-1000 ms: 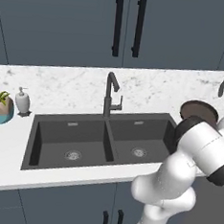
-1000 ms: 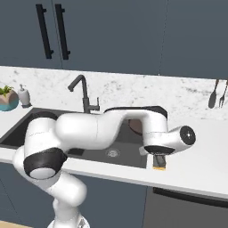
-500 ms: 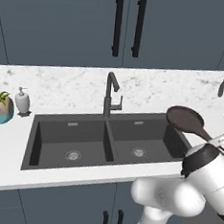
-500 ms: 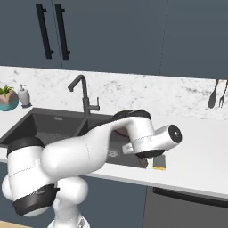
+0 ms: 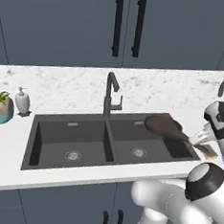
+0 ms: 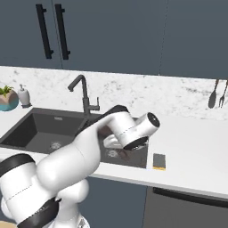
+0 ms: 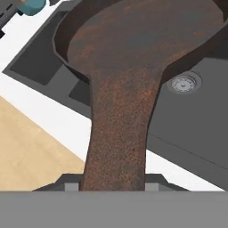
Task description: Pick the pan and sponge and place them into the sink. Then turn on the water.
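Gripper [image 5: 196,139] clamps the handle of the pan [image 5: 162,125], holding it in the air over the sink's [image 5: 73,134] right basin. Its fingertips are visible on either side of the handle in the hand view. The sponge [image 6: 159,161] lies on the worktop [image 6: 196,151], just right of the sink.

Both base views over sink [image 5: 44,141], hand view close.

white soap pump bottle [image 5: 22,100] just beside potted plant [image 5: 0,107]; utensils [image 6: 217,94] hang on backsplash
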